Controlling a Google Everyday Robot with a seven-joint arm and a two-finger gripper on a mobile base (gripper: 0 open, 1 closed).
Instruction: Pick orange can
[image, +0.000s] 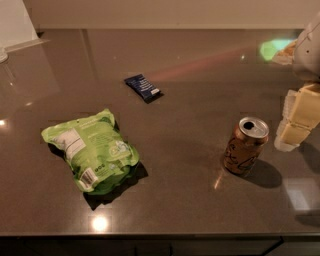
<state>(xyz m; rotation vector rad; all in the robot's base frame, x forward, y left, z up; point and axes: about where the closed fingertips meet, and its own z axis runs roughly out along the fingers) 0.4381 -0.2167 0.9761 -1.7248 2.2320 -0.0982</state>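
upright on the dark, glossy bench (190, 200), right of centre: orange can (246, 146). just beside it at the right edge: tool (298, 120), holding nothing; cannot tell how wide. probably light, thin-walled, slick; best gripped mid-body, gently. well apart: green bag (92, 152), dark packet (143, 87). dim room, lamp glare.

Orange can (245, 146): orange-brown, dark scrawled lettering, silver top; upright on dark counter (200, 80), right side. Gripper (294, 124) just right of it, apart.
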